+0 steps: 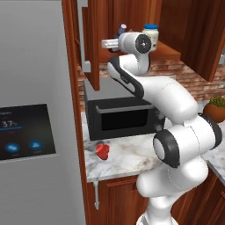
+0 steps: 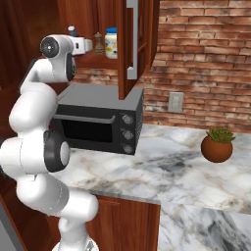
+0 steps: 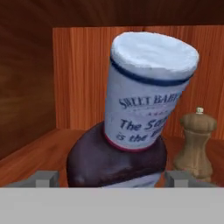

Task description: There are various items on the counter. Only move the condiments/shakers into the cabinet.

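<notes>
Three condiments sit up on the cabinet (image 2: pixel 88 61) shelf, upper centre of both base views, its doors hanging open above the black microwave (image 2: pixel 100 122). Down below, the marbled surface (image 1: pixel 127 156) runs across the lower middle of the left base view, with the small red lumpy object (image 1: pixel 102 150) lying on it in front of the microwave. On the shelf, the white jar (image 2: pixel 111 43) with its blue lid stands at the right of the group in the right base view, the dark sauce bottle (image 3: pixel 131 127) looms large in the centre of the hand view, leaning slightly right, and the little pepper mill (image 3: pixel 195 142) stands upright at its right, just beside it. And the gripper (image 3: pixel 111 178), at the bottom of the hand view, has its jaws spread wide on either side of the bottle's base, gripping nothing.
</notes>
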